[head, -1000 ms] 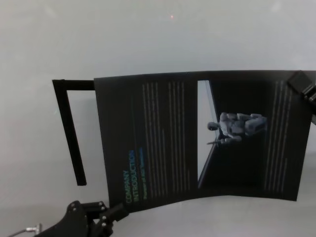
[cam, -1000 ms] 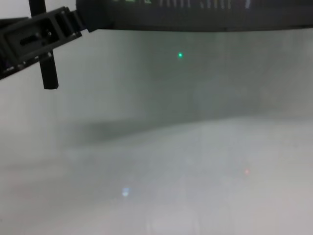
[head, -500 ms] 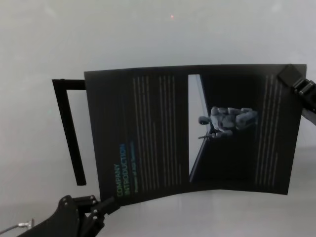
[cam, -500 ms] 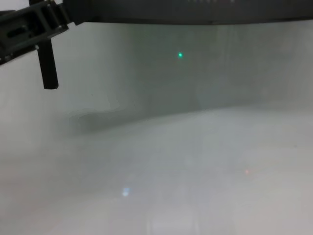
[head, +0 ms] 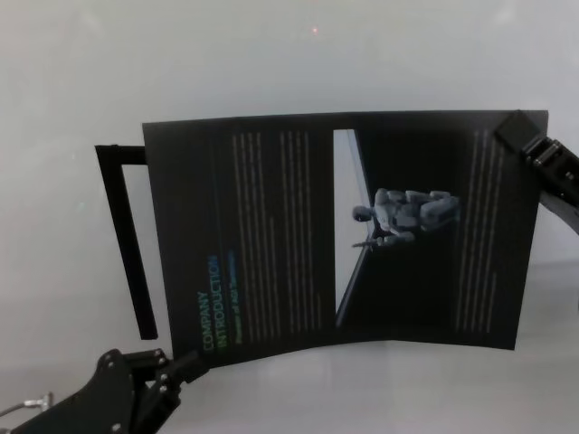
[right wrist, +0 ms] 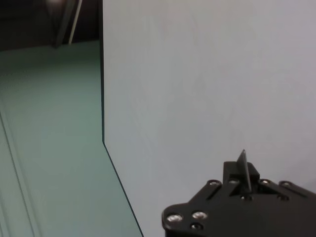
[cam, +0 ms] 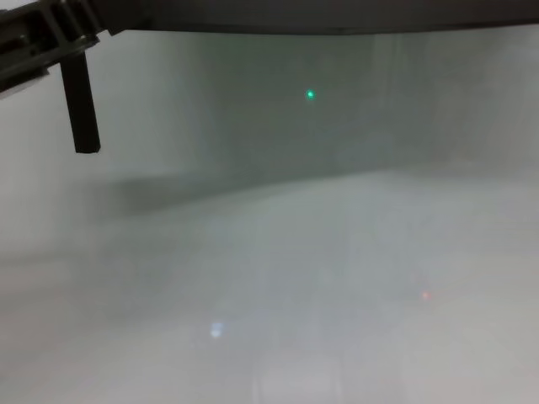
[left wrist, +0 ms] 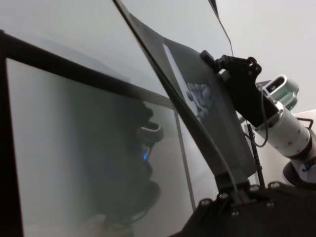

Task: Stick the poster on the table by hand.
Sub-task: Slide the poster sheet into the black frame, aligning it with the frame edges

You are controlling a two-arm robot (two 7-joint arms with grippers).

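The large flat black poster with its green heading has shifted left and upward, held off the pale grey table. The blocky black left gripper pinches its lower corner, the right gripper its upper corner; sticking remains undone.

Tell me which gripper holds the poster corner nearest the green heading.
The left gripper, pinching the poster at its near corner beside the green heading; the right gripper holds the opposite far corner.
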